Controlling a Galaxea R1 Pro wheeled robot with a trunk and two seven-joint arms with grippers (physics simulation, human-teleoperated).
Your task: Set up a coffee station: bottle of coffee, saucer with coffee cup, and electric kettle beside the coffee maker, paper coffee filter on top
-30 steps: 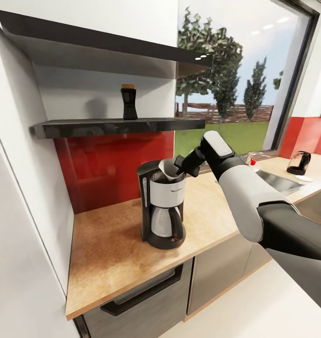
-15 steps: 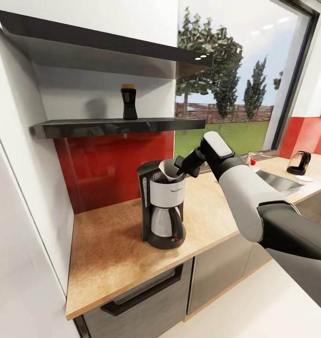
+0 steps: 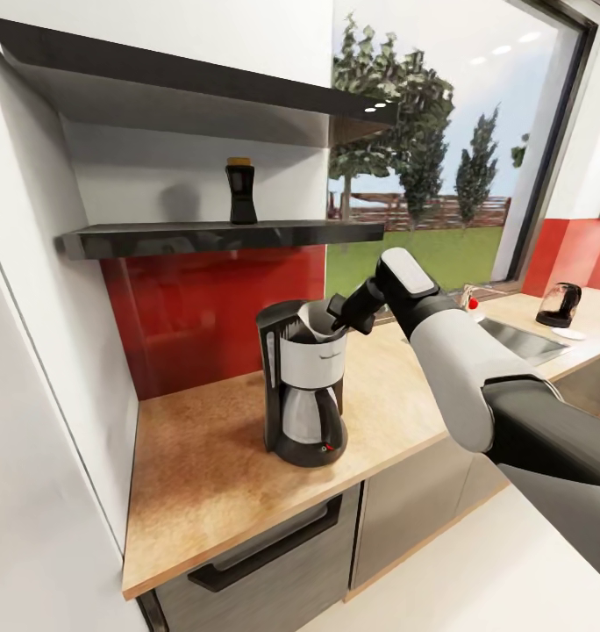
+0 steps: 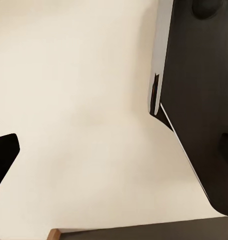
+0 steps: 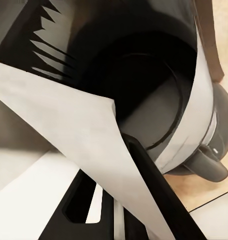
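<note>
Change: right gripper (image 3: 338,314) has edged slightly down into the coffee maker's top; everything else keeps its place.
Kitchen countertop (image 3: 203,456): carries the coffee maker near the red wall.
Kitchen shelf (image 3: 221,237): bottle of coffee (image 3: 240,190) stands upright on it.
Coffee maker (image 3: 304,386): open top holds the paper coffee filter (image 5: 79,130).
Right gripper: fingers (image 5: 154,200) pinch the filter's edge.
Electric kettle (image 3: 559,305): far along the counter.
Left gripper: cannot tell its state.
</note>
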